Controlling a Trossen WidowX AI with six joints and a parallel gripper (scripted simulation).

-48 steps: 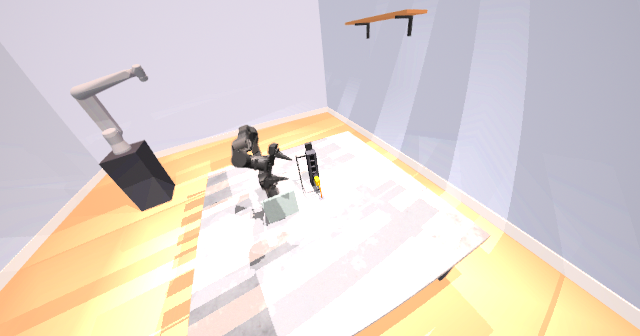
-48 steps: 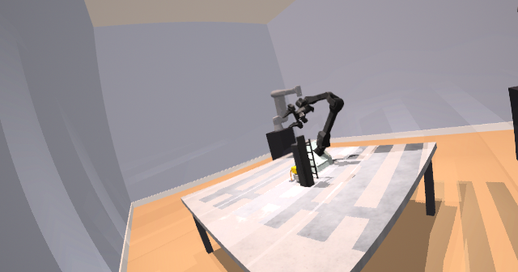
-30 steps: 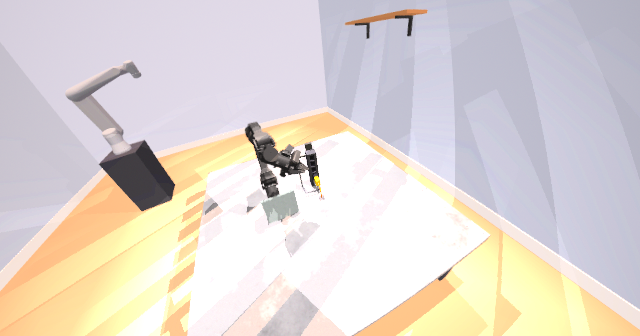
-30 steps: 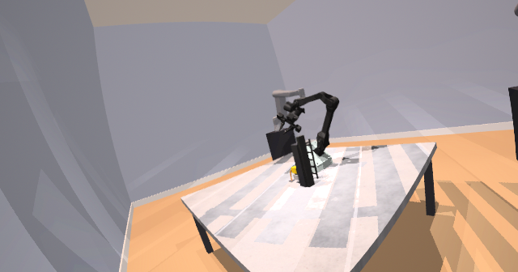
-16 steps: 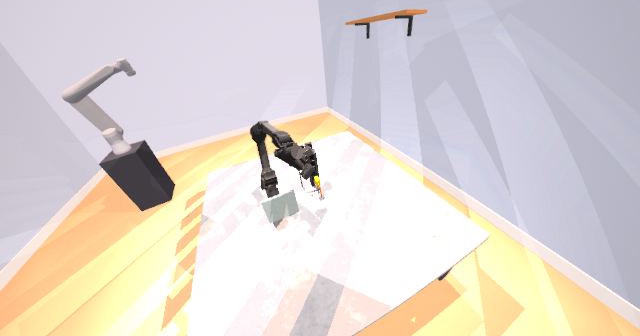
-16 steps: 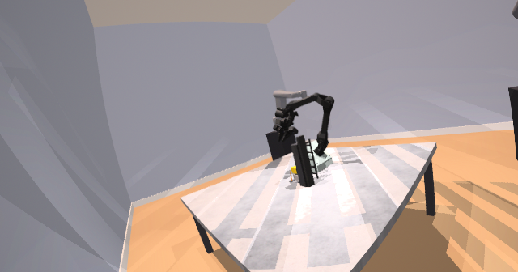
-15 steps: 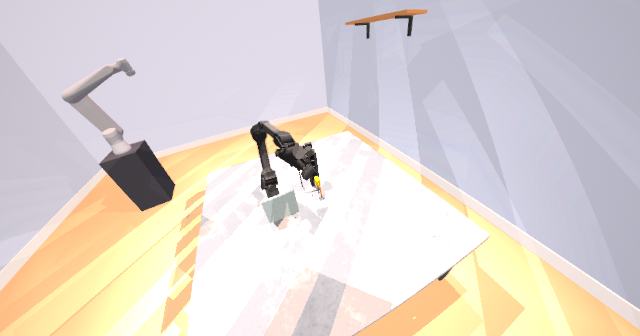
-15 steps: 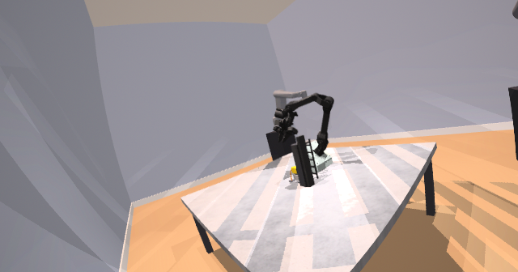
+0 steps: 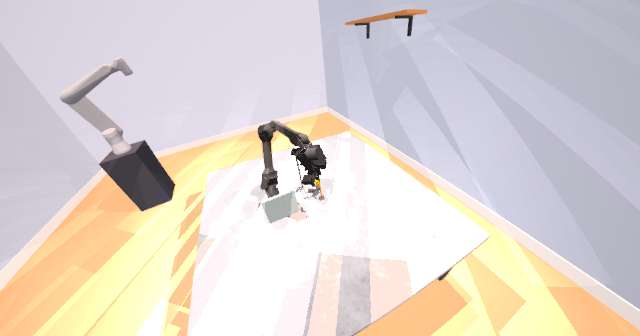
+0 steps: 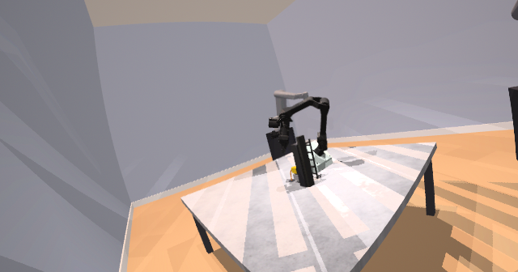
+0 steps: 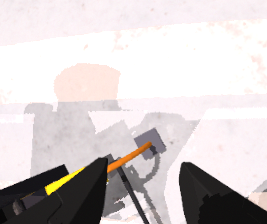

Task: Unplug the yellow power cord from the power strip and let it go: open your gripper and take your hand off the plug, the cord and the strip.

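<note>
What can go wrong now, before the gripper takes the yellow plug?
The plug shows beside one finger, not centred in the gripper, so closing may miss it or pinch only the cord. The power strip stands upright on the table; a sideways pull might tip it.

My arm's gripper (image 10: 284, 142) hangs above the upright black power strip (image 10: 304, 161); a yellow plug (image 10: 294, 170) sits beside its base.

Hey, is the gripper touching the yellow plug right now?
Cannot tell. In the wrist view the yellow plug runs behind one finger of the half-closed gripper, which hides any contact or gap; other views are too distant.
</note>
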